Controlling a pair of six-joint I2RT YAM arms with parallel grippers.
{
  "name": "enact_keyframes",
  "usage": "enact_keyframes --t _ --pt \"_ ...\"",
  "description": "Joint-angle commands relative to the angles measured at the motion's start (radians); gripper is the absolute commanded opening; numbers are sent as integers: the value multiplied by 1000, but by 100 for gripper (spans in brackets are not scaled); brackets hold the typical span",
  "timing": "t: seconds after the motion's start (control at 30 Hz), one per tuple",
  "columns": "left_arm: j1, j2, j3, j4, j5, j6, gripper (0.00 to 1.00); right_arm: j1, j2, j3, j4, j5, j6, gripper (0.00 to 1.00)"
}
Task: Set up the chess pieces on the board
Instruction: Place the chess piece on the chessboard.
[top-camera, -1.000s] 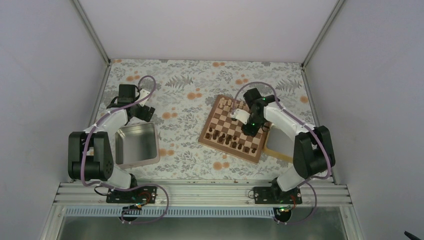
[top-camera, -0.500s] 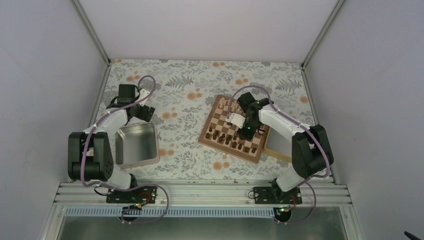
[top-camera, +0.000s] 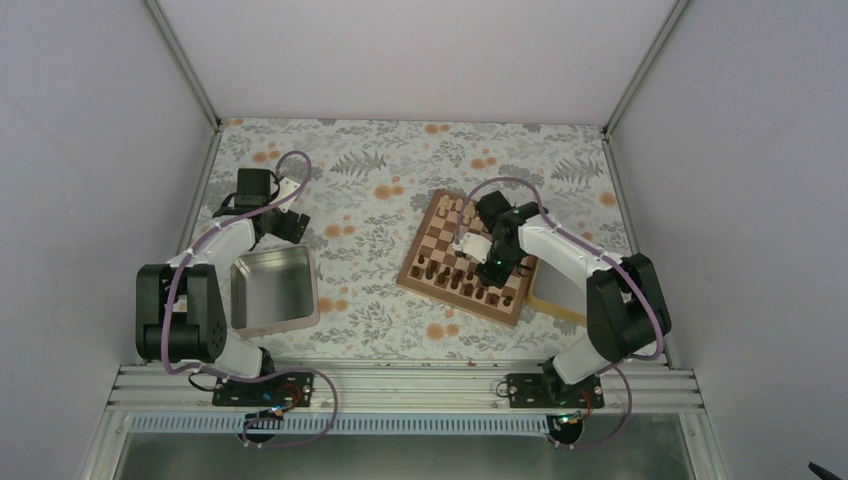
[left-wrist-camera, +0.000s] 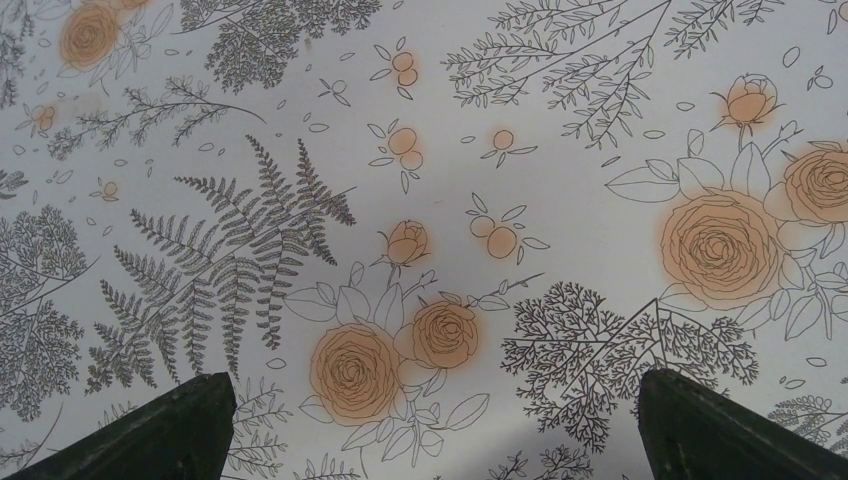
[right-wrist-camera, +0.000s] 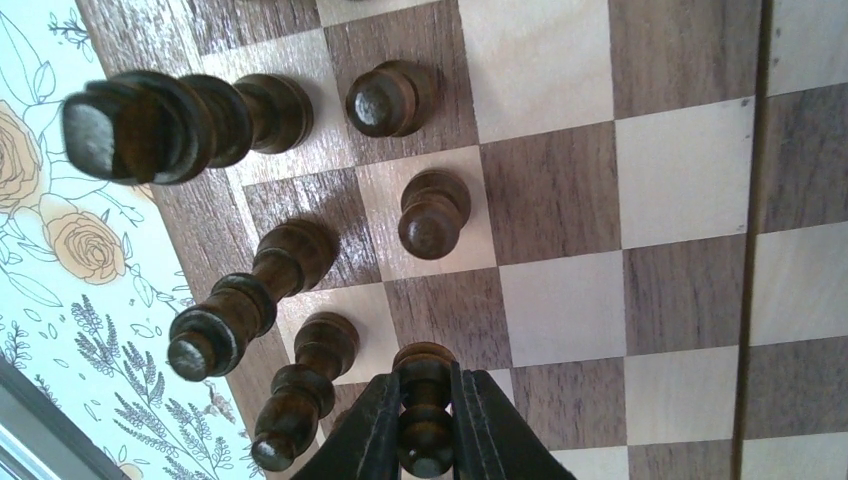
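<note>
One dark piece (right-wrist-camera: 424, 445) pinched in the right gripper (right-wrist-camera: 427, 400), low centre of the right wrist view, jaws nearly closed on its slim stem from either side. Long axis up and down that frame, in line with the fingers: round head toward the bottom edge, base toward the board (right-wrist-camera: 680, 170), so judged upright. Base at the meeting of a dark and a light square; touching or just clear, not possible to tell. Five other dark pieces (right-wrist-camera: 432, 212) standing above and to the left of it in the frame, heads splayed toward the lower left, the nearest just beside the gripper. From above, that gripper over the middle of the board, right of centre in the frame, with pale pieces (top-camera: 455, 208) along the board's upper edge, tray (top-camera: 556, 302) just to its right, tin (top-camera: 272, 290) well apart at left. Left gripper (left-wrist-camera: 430, 445) wide open over bare flowered bench (left-wrist-camera: 560, 200), holding nothing. Probably light, rigid turned wood, smooth and a little slippery, tippy on a small foot. Best taken at the waist under the head, as now, clear of neighbours; set down straight, then release gently to avoid toppling the row.
</note>
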Motion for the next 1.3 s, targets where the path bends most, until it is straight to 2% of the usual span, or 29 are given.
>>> enact_keyframes --t 0.0,0.77,1.13,1.27 --pt "3 -26 19 -6 7 -5 100 15 -24 -17 1 -7 19 14" --pt "2 -28 19 -7 4 -6 100 13 -37 -8 23 33 28 22" --pt "3 -29 22 -13 3 -6 100 -21 -259 72 -129 29 29 23" --pt "3 -27 25 -14 7 -5 100 -128 -342 55 -179 95 18 24"
